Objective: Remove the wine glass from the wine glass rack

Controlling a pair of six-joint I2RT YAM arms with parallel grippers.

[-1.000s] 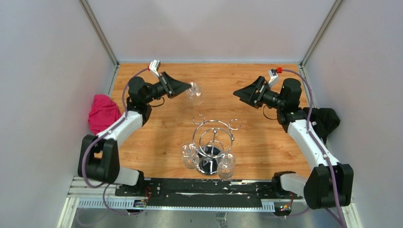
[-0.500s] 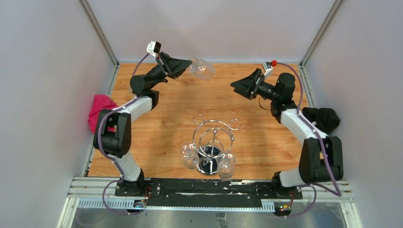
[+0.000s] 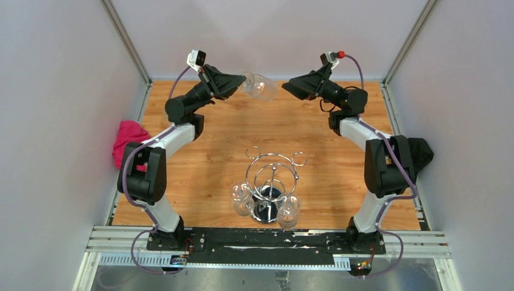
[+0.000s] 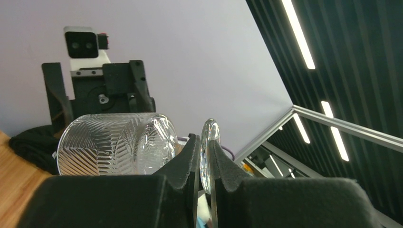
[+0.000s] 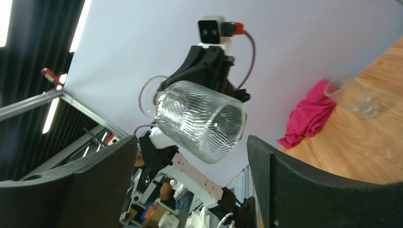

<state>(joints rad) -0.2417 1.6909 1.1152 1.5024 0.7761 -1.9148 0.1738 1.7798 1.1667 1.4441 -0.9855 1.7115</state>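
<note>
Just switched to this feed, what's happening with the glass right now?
The left gripper is shut on the foot of a wine glass, holding it on its side, raised at the far side of the table. The right gripper faces its bowl, open and apart from it. On the wine glass rack hang two other glasses.

Four wine glasses (image 3: 259, 86) (image 3: 241, 197) (image 3: 289, 209), one rack (image 3: 273, 173), two cloths (image 3: 130, 144) (image 3: 419, 151).

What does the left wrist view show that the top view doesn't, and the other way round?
Left wrist only: the foot of the wine glass pinched edge-on between the left fingers. Top only: the wine glass rack, two glasses at its near side, and the pink cloth. Both: the held wine glass and the right gripper facing it.
</note>
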